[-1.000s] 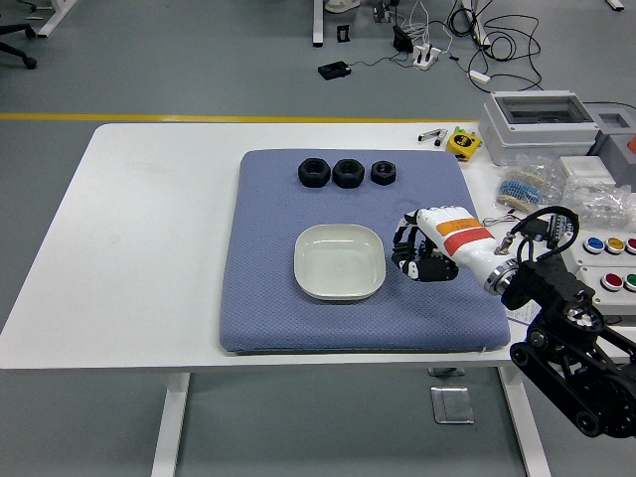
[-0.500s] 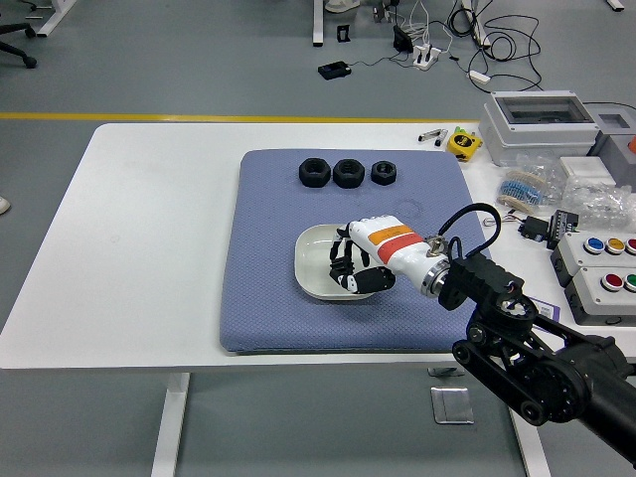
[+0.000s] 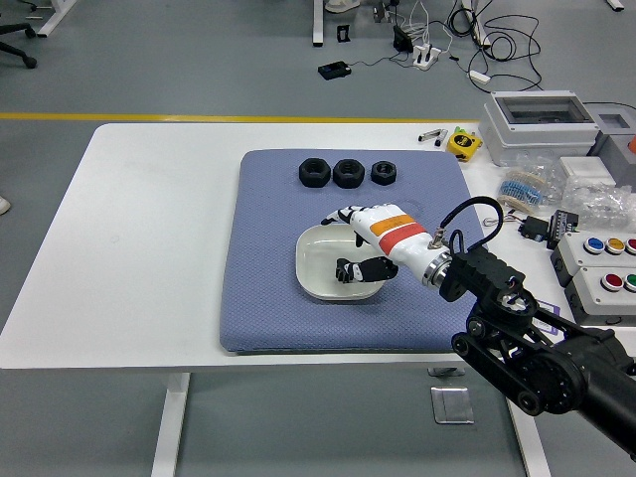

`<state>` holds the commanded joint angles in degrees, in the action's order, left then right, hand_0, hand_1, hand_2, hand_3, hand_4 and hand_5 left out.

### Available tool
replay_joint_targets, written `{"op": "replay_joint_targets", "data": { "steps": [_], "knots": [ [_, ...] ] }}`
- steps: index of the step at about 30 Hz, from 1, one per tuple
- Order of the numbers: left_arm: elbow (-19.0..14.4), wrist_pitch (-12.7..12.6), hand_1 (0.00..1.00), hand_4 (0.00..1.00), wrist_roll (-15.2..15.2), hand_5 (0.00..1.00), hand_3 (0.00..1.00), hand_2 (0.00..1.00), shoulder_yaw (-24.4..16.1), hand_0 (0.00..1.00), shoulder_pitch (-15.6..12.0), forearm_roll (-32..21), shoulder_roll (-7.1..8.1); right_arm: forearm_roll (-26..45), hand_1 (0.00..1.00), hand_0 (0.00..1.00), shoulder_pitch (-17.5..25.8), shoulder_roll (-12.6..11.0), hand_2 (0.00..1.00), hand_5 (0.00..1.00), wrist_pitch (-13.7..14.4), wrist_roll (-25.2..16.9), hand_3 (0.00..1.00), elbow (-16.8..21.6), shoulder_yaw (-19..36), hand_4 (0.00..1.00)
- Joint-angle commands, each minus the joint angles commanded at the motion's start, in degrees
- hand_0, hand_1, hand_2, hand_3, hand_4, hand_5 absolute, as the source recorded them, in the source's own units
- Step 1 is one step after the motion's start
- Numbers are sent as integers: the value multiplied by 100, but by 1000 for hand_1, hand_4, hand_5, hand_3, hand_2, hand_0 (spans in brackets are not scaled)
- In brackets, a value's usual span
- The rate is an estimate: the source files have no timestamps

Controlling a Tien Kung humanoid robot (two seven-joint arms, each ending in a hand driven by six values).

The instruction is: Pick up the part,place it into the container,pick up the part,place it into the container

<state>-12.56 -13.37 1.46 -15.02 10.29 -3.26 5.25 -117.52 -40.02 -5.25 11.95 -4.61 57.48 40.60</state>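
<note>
Three black hex nuts [image 3: 314, 172] [image 3: 349, 172] [image 3: 384, 171] lie in a row at the far edge of the blue mat [image 3: 260, 298]. A white square bowl [image 3: 316, 260] sits at the mat's middle. My right hand [image 3: 343, 243], white with an orange and red band, hovers over the bowl's right half. Its fingers [image 3: 336, 216] stretch out toward the bowl's far rim, open. A dark shape [image 3: 350, 270] sits low inside the bowl under the palm. I cannot tell whether it is a part or the thumb. The left arm is out of view.
Right of the mat stand a grey box [image 3: 542, 124], a yellow tape measure [image 3: 462, 143], plastic bags [image 3: 606, 204] and button boxes [image 3: 606, 263]. The white table [image 3: 149, 248] stretches left of the mat. Cables lie on the floor beyond.
My right hand moved left from the mat's right side to above the bowl. Its curled fingers have spread out over the bowl in the last half second.
</note>
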Motion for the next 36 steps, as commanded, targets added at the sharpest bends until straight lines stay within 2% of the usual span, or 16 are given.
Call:
{"op": "replay_joint_targets", "data": {
  "steps": [3, 4, 9, 10, 15, 16, 22, 27, 28, 33, 34, 36],
  "knots": [
    [3, -2, 611, 566, 1, 583, 556, 643, -9, 698, -5, -11, -4, -47, 422, 217, -2, -83, 810, 79, 38, 9, 804, 43, 159, 717],
    [3, -1, 607, 565, 2, 582, 556, 644, -9, 698, -8, -17, -3, -73, 450, 264, -9, -118, 799, 90, 9, 28, 801, 47, 208, 729],
    [7, 0, 607, 565, 4, 582, 556, 644, -11, 698, -7, -24, 2, -370, 450, 264, -78, -345, 799, 90, -323, 290, 801, -29, 410, 729],
    [8, 0, 606, 565, 5, 582, 556, 644, -9, 698, -6, -23, 1, -423, 701, 624, -89, -390, 825, 141, -388, 337, 823, -62, 437, 873],
    [8, 1, 606, 565, 1, 582, 556, 644, -12, 698, -2, -14, 0, -584, 701, 624, -137, -583, 825, 141, -692, 487, 823, -278, 515, 873],
    [7, 1, 606, 564, 0, 581, 555, 642, -13, 698, -1, -13, -1, -587, 770, 767, -141, -611, 835, 154, -745, 503, 827, -314, 516, 898],
    [5, 3, 610, 564, -1, 581, 554, 642, -12, 698, 0, -15, -9, -593, 782, 779, -104, -742, 823, 160, -1002, 586, 825, -518, 469, 905],
    [3, 5, 610, 564, 1, 581, 554, 642, -5, 698, -5, -26, -15, -499, 782, 779, -91, -741, 823, 160, -891, 555, 825, -689, 385, 905],
    [2, 6, 612, 564, 0, 579, 554, 643, -5, 697, -5, -26, -17, -467, 740, 721, -97, -732, 777, 176, -885, 548, 809, -731, 363, 902],
    [-3, 7, 612, 564, -5, 579, 554, 643, -9, 697, 3, -23, -24, -303, 740, 721, -186, -684, 777, 176, -781, 569, 809, -926, 157, 902],
    [-4, 8, 612, 563, -5, 579, 555, 642, -8, 696, 5, -24, -24, -267, 710, 673, -214, -672, 752, 191, -763, 568, 752, -960, 113, 887],
    [-5, 9, 612, 563, -6, 579, 555, 642, -7, 696, 9, -25, -25, -199, 710, 673, -265, -644, 752, 191, -731, 569, 752, -1029, 37, 887]
  ]
}}
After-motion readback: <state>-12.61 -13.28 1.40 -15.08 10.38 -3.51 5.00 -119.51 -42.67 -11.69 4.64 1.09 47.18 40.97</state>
